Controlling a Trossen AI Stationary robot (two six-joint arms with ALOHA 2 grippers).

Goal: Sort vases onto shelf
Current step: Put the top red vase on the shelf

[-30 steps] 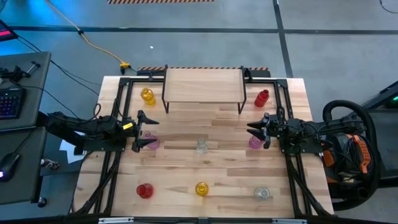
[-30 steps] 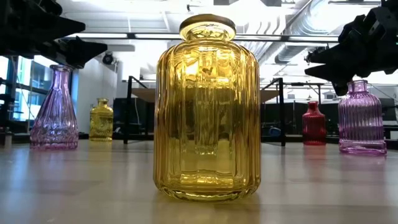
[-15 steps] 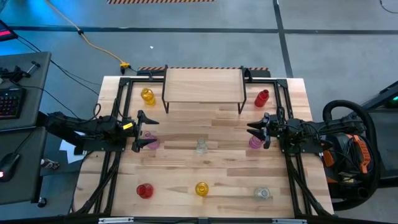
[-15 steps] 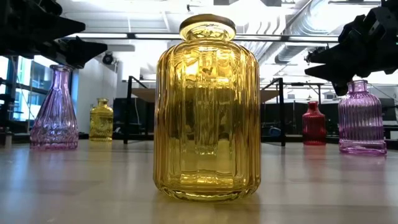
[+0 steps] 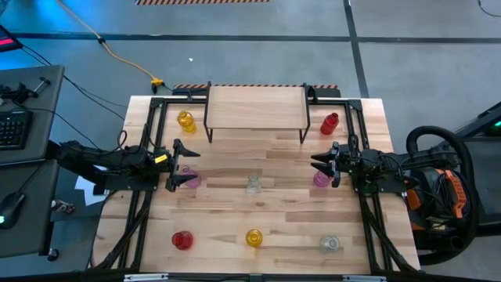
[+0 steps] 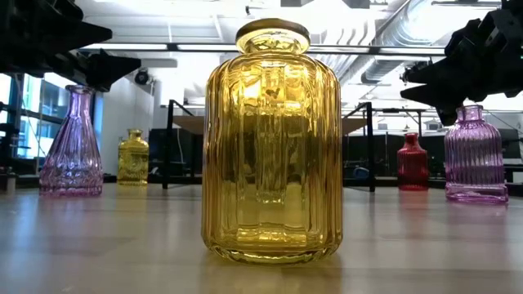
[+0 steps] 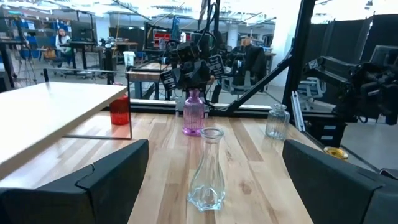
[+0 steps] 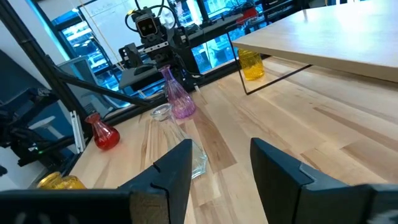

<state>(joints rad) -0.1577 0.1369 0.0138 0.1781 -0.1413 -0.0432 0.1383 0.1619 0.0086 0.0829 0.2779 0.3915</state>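
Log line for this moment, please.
shelf: bare | vases on table: eight | left end effector: open, above pink vase | right end effector: open, above other pink vase

Nothing on the table differs from a second ago. Off the table's left edge, a computer mouse (image 5: pixel 11 202) on the side desk has changed the colour of its glow; it lies well behind the left gripper (image 5: pixel 179 165), away from its jaws.
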